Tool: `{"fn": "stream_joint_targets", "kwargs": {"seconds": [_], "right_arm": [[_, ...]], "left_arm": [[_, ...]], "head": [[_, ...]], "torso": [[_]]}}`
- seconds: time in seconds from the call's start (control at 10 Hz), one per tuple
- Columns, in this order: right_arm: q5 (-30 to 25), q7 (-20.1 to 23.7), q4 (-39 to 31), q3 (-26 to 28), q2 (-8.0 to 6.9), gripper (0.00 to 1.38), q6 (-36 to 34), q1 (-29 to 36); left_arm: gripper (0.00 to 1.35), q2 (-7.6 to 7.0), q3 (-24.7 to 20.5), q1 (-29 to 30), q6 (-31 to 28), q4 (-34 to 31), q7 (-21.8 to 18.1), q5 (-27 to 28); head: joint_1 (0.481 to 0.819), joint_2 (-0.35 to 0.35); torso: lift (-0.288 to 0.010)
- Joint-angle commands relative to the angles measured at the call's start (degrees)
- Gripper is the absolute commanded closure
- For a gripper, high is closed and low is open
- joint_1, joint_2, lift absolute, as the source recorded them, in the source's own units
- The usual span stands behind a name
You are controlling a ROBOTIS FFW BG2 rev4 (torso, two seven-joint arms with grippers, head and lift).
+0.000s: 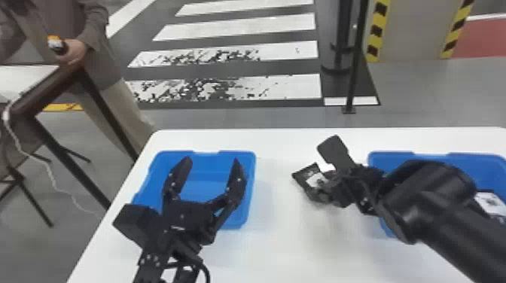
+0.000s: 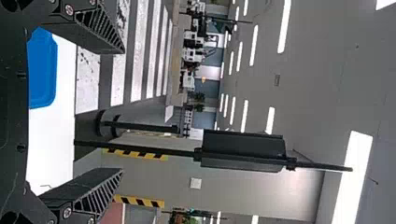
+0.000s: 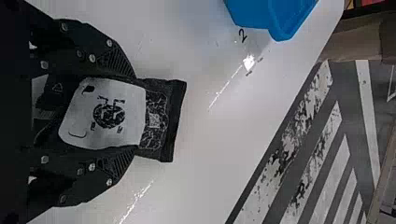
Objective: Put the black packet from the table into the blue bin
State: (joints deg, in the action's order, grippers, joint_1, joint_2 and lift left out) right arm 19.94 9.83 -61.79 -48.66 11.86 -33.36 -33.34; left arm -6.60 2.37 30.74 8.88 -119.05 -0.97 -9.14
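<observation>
Right wrist view has my right claw (image 3: 134,114) pinching the black packet (image 3: 161,119) from both sides, far end free, presumably for a clean drop, over the counter (image 3: 201,154) between the left blue bin (image 1: 241,154) and right blue bin (image 1: 391,155), while my left claw (image 1: 212,161) hangs open

The left gripper (image 1: 212,160) points forward, its fingers spread wide. To its right, the right gripper (image 1: 323,169) has its fingers closed in a grip, its black arm (image 1: 444,218) slanting in from that gripper's right.
</observation>
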Motion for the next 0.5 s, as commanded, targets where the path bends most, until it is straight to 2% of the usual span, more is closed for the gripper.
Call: {"fn": "stream_joint_targets", "kwargs": {"seconds": [0.0,0.2,0.4], "right_arm": [[0.62,0.01,0.13,-0.36,0.00,0.90,-0.39,0.29],[2.34,-0.25,-1.00,-0.13,0.09,0.89,1.86,1.42],[3.82,-1.04,-3.81,4.33,0.35,0.89,7.21,4.51]], "left_arm": [[0.13,0.01,-0.08,0.05,0.26,0.01,0.00,0.00],[0.13,0.01,-0.31,0.62,0.83,0.01,0.00,-0.12],[0.13,-0.17,-0.66,1.60,1.53,-0.13,0.00,-0.12]], "head": [[0.695,0.207],[0.695,0.213],[0.695,0.230]], "torso": [[-0.110],[-0.110],[-0.110]]}}
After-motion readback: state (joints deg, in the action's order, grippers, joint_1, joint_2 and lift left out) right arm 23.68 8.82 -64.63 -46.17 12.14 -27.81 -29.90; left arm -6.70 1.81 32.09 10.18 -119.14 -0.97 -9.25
